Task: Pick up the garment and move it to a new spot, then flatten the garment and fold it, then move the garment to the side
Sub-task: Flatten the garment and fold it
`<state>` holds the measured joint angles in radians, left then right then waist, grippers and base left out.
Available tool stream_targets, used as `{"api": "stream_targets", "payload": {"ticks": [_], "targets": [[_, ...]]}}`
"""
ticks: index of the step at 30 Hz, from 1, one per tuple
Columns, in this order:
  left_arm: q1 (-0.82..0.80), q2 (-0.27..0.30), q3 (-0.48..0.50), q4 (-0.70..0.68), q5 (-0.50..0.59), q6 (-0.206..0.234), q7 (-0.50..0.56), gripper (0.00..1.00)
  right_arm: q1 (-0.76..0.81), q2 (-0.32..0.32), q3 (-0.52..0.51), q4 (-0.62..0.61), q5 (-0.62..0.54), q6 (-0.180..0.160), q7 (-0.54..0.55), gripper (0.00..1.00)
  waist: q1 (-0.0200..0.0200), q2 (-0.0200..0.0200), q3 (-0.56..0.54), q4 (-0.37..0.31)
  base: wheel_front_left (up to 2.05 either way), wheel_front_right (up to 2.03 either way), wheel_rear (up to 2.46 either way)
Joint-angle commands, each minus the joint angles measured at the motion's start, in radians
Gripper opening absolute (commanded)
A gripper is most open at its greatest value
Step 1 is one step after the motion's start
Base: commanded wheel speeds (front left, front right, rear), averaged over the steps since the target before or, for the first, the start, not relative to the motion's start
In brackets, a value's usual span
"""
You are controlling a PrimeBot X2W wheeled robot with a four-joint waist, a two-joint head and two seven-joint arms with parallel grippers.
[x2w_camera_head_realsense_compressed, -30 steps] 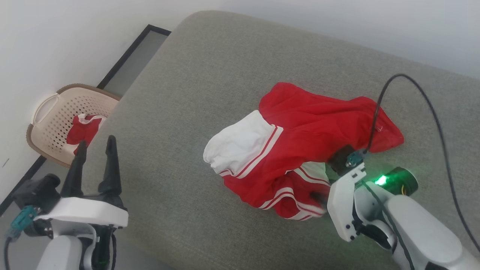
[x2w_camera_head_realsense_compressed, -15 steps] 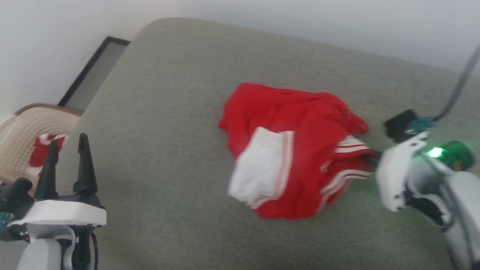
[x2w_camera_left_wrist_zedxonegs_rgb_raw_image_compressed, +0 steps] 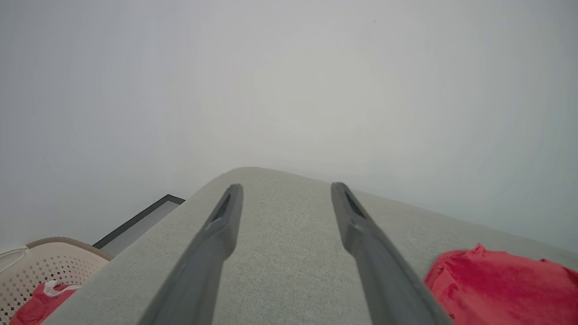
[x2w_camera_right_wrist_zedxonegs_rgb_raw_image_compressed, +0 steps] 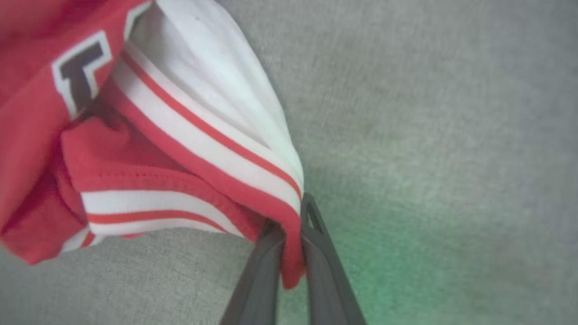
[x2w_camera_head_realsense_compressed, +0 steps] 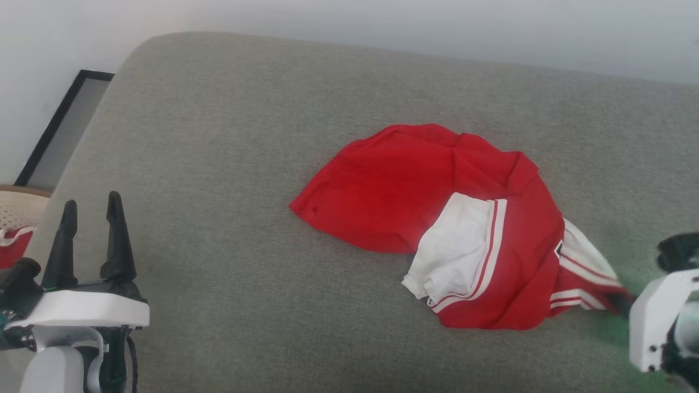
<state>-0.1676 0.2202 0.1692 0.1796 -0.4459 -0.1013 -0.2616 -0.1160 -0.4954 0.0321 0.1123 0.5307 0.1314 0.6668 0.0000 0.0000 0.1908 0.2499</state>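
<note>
The garment [x2w_camera_head_realsense_compressed: 415, 191], a red shirt with white sleeves and striped trim, lies crumpled on the grey cushion [x2w_camera_head_realsense_compressed: 246, 125], right of centre. My right gripper [x2w_camera_right_wrist_zedxonegs_rgb_raw_image_compressed: 291, 216] is shut on its striped red edge [x2w_camera_right_wrist_zedxonegs_rgb_raw_image_compressed: 289, 212], the cloth pinched between the two dark fingers. A dark letter with white outline [x2w_camera_right_wrist_zedxonegs_rgb_raw_image_compressed: 79, 67] shows on the red cloth. In the head view the right gripper's white housing [x2w_camera_head_realsense_compressed: 652, 322] sits at the lower right, with the garment's corner [x2w_camera_head_realsense_compressed: 595, 295] reaching toward it. My left gripper [x2w_camera_head_realsense_compressed: 90, 204] stands open at the lower left, holding nothing, well away from the garment [x2w_camera_left_wrist_zedxonegs_rgb_raw_image_compressed: 501, 284].
A beige perforated basket [x2w_camera_left_wrist_zedxonegs_rgb_raw_image_compressed: 27, 271] with red cloth [x2w_camera_left_wrist_zedxonegs_rgb_raw_image_compressed: 31, 307] in it stands on the floor left of the cushion. A dark-framed panel [x2w_camera_head_realsense_compressed: 54, 136] lies by the pale wall behind. The cushion's left half is bare fabric.
My right gripper has shut on the garment's striped edge and dragged it rightward, turning and stretching the cloth. The head camera has also swung, shifting the whole scene. The left gripper stays open.
</note>
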Motion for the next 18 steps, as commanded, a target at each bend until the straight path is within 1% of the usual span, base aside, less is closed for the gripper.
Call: {"api": "stream_targets", "payload": {"ticks": [1,4,6,7,8,9,10,13,14,18], "targets": [[-0.014,0.001,0.001,0.004,0.006,-0.005,-0.004,1.0,0.023,0.026,-0.003,0.016,-0.002,-0.001,0.003,0.0,0.0,0.0,0.005,-0.012,0.0,0.0,0.0],[-0.017,0.0,0.001,0.009,0.008,-0.009,-0.004,1.0,0.041,0.062,0.002,0.04,-0.006,-0.001,-0.005,0.0,0.0,0.0,0.005,-0.025,0.0,0.0,0.0],[-0.018,0.0,0.003,0.008,0.009,-0.009,-0.004,1.0,0.04,0.064,0.004,0.04,-0.015,-0.001,-0.011,0.0,0.0,0.0,0.005,-0.03,0.0,0.0,0.0],[-0.018,0.003,0.005,0.005,0.013,-0.012,-0.004,1.0,0.032,0.074,0.007,0.03,-0.018,-0.001,-0.025,0.38,0.0,0.0,0.005,-0.038,0.0,0.0,0.0],[-0.018,0.003,0.005,0.005,0.013,-0.012,-0.004,1.0,0.032,0.074,0.007,0.03,-0.018,-0.001,-0.025,0.38,0.0,0.0,0.005,-0.038,0.0,0.0,0.0],[-0.018,0.002,0.005,0.004,0.013,-0.013,-0.004,1.0,0.032,0.069,0.012,0.02,-0.022,-0.001,-0.023,0.49,0.0,0.0,0.004,-0.041,0.0,0.0,0.0],[-0.016,0.004,0.005,0.003,0.014,-0.014,-0.004,1.0,0.031,0.068,0.012,0.007,-0.018,-0.001,-0.023,1.0,0.0,0.0,0.004,-0.044,0.0,0.0,0.0],[-0.012,0.007,0.004,0.0,0.018,-0.017,-0.004,1.0,0.028,0.051,0.006,-0.043,-0.019,-0.001,-0.015,1.0,0.0,0.0,0.001,-0.05,0.0,0.0,0.0],[-0.008,0.007,0.004,-0.001,0.016,-0.018,-0.004,1.0,0.027,0.048,-0.002,-0.081,-0.015,-0.001,-0.008,1.0,0.0,0.0,-0.001,-0.053,0.0,0.0,0.0],[-0.001,0.007,0.001,-0.007,0.019,-0.017,-0.004,1.0,0.015,0.041,-0.014,-0.156,-0.012,-0.001,0.012,1.0,0.0,0.0,0.001,-0.053,0.0,0.0,0.0]]}}
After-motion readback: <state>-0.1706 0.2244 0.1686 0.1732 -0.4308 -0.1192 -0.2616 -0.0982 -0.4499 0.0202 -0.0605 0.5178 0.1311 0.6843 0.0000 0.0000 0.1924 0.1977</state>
